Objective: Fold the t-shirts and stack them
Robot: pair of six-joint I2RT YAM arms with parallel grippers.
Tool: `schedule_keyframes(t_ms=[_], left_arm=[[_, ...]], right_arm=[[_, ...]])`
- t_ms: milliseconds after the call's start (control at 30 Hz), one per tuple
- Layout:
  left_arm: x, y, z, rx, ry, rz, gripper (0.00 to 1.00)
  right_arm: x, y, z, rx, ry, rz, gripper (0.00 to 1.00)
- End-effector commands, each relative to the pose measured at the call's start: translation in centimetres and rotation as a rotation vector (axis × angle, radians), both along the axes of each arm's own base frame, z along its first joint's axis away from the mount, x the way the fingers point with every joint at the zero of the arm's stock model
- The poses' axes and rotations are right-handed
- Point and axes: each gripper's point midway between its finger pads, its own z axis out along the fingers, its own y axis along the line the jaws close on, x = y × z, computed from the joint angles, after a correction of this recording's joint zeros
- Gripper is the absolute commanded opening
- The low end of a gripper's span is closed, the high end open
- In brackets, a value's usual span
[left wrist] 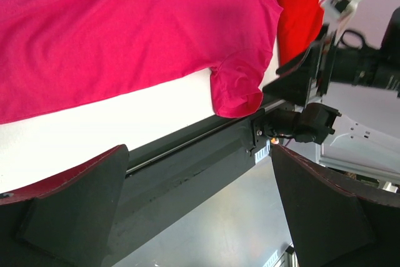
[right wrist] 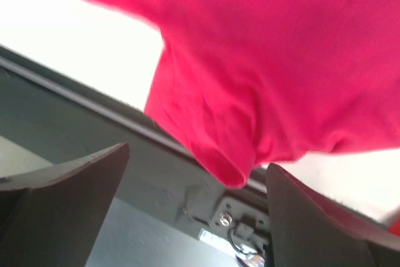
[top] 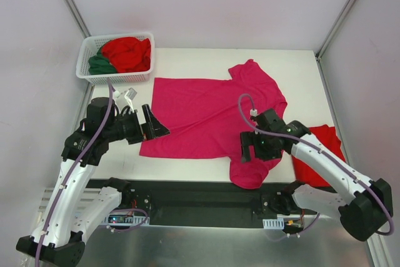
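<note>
A magenta-pink t-shirt point(top: 206, 114) lies spread flat across the white table, its near sleeve point(top: 253, 176) drooping over the front edge. A folded red t-shirt point(top: 325, 148) rests at the right side. My left gripper point(top: 160, 128) hovers open at the pink shirt's left hem, gripping nothing. In the left wrist view the left gripper point(left wrist: 200, 217) points past the table edge, with the pink t-shirt point(left wrist: 125, 29) above it. My right gripper point(top: 249, 153) stands open over the drooping sleeve. The right wrist view shows that sleeve point(right wrist: 237, 123) just beyond the empty right gripper point(right wrist: 197, 211).
A white lattice basket point(top: 84, 70) at the back left holds a crumpled red shirt point(top: 128, 53) and a dark green one point(top: 100, 65). A black rail point(top: 200, 195) runs along the table's front edge. Grey walls enclose the sides.
</note>
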Motion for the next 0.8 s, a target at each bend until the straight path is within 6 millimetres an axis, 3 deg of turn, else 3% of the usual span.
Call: schedule_keyframes(t_ms=[0, 200, 300, 433, 567, 767], left_arm=[[-0.2, -0.5, 0.7, -0.024, -0.038, -0.042, 0.99], [-0.2, -0.8, 0.4, -0.035, -0.018, -0.06, 0.99], [-0.2, -1.0, 0.4, -0.04, -0.009, -0.068, 0.99], [-0.2, -1.3, 0.5, -0.048, -0.006, -0.086, 0.99], [-0.3, -1.3, 0.9, -0.055, -0.014, -0.094, 0.99], [-0.6, -1.4, 1.3, -0.067, -0.024, -0.099, 0.99]], right_arm=[[-3.5, -2.2, -0.8, -0.109, 0.015, -0.031, 0.96], [-5.6, -4.4, -1.9, -0.307, -0.037, 0.039, 0.96], [-5.2, -4.8, -1.2, -0.388, -0.093, 0.049, 0.96], [-5.1, -5.0, -2.3, -0.477, -0.121, 0.04, 0.99], [-4.2, -4.7, -3.0, -0.543, -0.218, 0.036, 0.87], [-4.6, -3.2, -5.2, -0.551, -0.253, 0.082, 0.64]])
